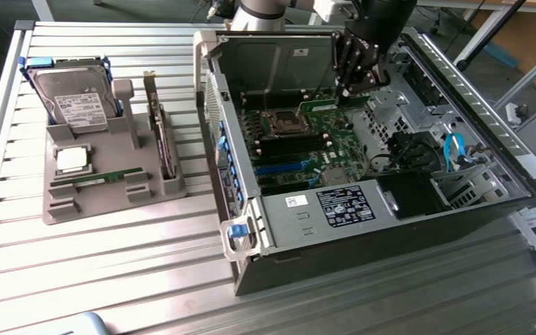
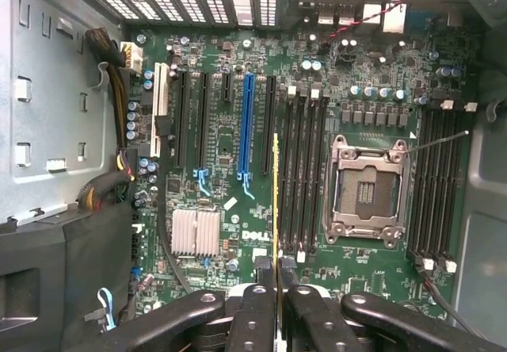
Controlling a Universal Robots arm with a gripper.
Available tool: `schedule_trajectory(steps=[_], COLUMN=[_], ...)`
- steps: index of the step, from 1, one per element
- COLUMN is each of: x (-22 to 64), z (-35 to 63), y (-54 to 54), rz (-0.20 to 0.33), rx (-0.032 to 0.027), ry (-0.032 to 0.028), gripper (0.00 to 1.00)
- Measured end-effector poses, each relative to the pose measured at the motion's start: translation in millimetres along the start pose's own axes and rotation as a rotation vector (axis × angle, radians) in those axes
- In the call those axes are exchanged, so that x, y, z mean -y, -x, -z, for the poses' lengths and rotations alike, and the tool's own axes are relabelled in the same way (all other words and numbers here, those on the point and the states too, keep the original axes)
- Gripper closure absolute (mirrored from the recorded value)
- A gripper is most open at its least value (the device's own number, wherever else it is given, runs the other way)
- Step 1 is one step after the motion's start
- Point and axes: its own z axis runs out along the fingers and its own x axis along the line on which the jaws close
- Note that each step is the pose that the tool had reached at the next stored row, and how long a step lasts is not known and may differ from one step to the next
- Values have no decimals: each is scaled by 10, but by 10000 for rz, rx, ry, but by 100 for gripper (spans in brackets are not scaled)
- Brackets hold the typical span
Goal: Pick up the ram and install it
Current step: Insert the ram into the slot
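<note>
Wrist view: gripper (image 2: pixel 276 269) fingers (image 2: pixel 255 308) were closed down to a narrow gap, clamped on the ram (image 2: pixel 275 201). The ram showed edge-on, as a thin yellow-green line running out from the fingertips. That line sat parallel to the black memory slots (image 2: pixel 305 170), just beside the bank next to the empty CPU socket (image 2: pixel 364 189) and between that bank and the blue slot (image 2: pixel 249 114). Height above the motherboard (image 2: pixel 238 249) couldn't be judged from this angle, nor whether the ram touched a slot.

Exterior view: the gripper hung inside the open case (image 1: pixel 278 52), over the far end of the board near the socket. A short green strip showed right under the fingertips, apparently the same ram held clear of the board. The grip itself was too dark to read here.

Also in the exterior view, a grey tray (image 1: pixel 109 202) sat on the slatted desk (image 1: pixel 109 265) to the exterior view's left, well apart from the case. It carried a hard drive (image 1: pixel 75 101) with blue rails and a silver processor chip (image 1: pixel 70 159).
</note>
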Motion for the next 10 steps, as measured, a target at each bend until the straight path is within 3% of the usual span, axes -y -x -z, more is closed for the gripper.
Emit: schedule_trajectory(steps=[10], x=[-20], z=[-36], y=[3], rz=[0], rx=[0], ry=[0], gripper=[87])
